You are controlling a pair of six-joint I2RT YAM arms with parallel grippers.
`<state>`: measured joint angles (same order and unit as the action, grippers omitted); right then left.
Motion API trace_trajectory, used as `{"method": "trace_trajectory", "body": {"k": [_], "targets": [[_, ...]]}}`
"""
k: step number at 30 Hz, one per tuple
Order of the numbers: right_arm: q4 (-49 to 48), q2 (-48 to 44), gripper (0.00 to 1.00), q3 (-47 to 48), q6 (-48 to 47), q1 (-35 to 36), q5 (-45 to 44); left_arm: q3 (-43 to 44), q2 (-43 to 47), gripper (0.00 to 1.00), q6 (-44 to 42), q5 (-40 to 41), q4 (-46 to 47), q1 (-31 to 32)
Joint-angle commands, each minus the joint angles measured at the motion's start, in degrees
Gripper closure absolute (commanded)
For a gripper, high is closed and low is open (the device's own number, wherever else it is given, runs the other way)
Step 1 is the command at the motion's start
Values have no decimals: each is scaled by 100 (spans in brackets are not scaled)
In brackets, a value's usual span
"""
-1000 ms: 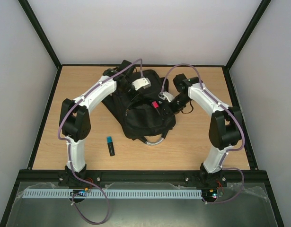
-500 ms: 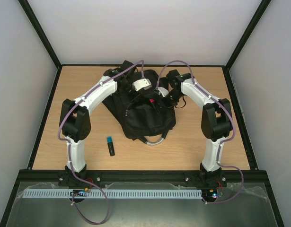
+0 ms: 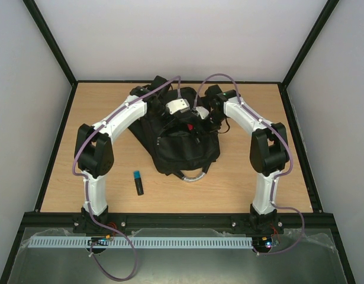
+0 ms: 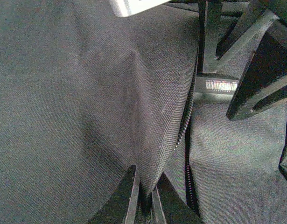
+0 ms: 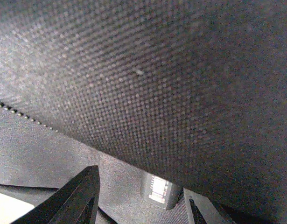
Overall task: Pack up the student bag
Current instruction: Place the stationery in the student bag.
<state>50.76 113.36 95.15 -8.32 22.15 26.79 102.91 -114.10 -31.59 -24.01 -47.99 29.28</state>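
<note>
Bag (image 3: 182,151). Lay black and slumped on the table (image 3: 258,177), in the middle and toward the far side, with the grey handle (image 3: 193,176) at the near end. Filled most of both wrist views with dark weave.

Left gripper (image 4: 145,201). Reached over the far left part of the bag from above. Stood all but closed, pinching a raised fold of the bag's cloth between its tips, just beside the zip (image 4: 185,123). Held that fold up as a ridge running away from the fingers.

Right gripper (image 5: 141,184). Hung at the far right part of the bag, close to the left one, with its tips under an overhang of cloth. Stood with fingers apart, wider than the small grey tube (image 5: 158,190) between them. Left a clear gap on one side of the tube. Could not be judged for touch on the other side.

Tube. Bore a barcode label.

Pen (image 3: 138,184). Lay dark with a blue cap on bare wood, nearer than the bag and to its left, apart from it and from both grippers.
</note>
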Motion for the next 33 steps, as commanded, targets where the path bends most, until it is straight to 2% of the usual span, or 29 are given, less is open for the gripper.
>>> {"method": "trace_trajectory", "body": {"k": [1, 8, 12, 14, 16, 17, 18, 19, 22, 26, 33], "targets": [[244, -10, 49, 170, -192, 28, -15, 132, 303, 98, -57, -222, 53, 34], [857, -608, 50, 72, -1321, 21, 12, 40, 310, 98, -62, -224, 53, 33], [173, -1541, 50, -602, -1890, -39, 105, 15, 302, 98, -41, -260, 61, 33], [-297, -1959, 46, -916, -2100, -43, 5, 10, 300, 98, -32, -273, 70, 27], [-844, -2308, 36, -1263, -2421, -53, -184, 2, 309, 98, -39, -265, 66, 30], [-1244, -2494, 27, -1531, -2585, -53, -344, -11, 315, 98, -40, -247, 66, 34], [-1718, -2668, 6, -1818, -2767, -49, -510, -23, 328, 98, -40, -234, 70, 34], [-2250, -2806, 0, -2248, -3004, -53, -686, -44, 335, 98, -40, -219, 71, 34], [-2841, -2883, 1, -2768, -3855, -53, -900, -78, 349, 98, -19, -209, 87, 33], [-2465, -2454, 1, -2570, -4830, -49, -797, -87, 371, 98, -18, -203, 88, 29], [-2859, -2206, 1, -2725, -5611, -40, -751, -122, 405, 98, -57, -133, 88, 34]]}}
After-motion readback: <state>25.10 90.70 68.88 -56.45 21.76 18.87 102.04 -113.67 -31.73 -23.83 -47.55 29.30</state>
